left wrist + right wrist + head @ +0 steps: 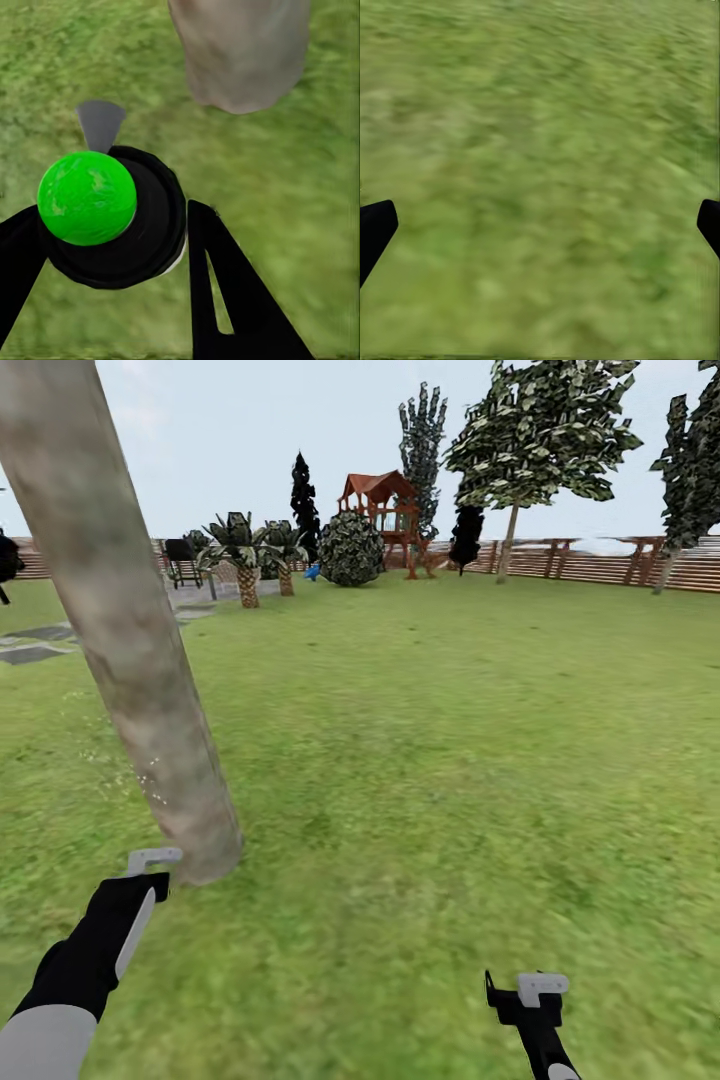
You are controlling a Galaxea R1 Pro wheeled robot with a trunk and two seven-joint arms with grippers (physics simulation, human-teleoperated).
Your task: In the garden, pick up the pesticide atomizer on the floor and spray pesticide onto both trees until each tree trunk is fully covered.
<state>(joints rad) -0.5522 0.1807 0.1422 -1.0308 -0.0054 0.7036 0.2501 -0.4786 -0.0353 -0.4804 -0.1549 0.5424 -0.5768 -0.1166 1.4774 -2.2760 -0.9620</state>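
My left gripper (112, 214) is shut on the pesticide atomizer (154, 225), a black bottle with a bright green round top (86, 196) and a grey nozzle (100, 124). Its nozzle points over the grass toward the base of a tree trunk (240, 52). That thick, pale grey-beige tree trunk (130, 650) leans up the left of the head view, with a few pale specks low on its bark. The left gripper (150, 870) hangs just beside its foot. A second leafy tree (540, 430) stands far off by the fence. My right gripper (528, 1000) is open over bare lawn (540, 150).
Green lawn (430, 760) stretches ahead to a brown slat fence (600, 565). Far back stand palms (245, 555), a round bush (350, 548), a wooden play tower (385, 505) and dark slim trees (303, 495). Grey paving (35, 645) lies at the left.
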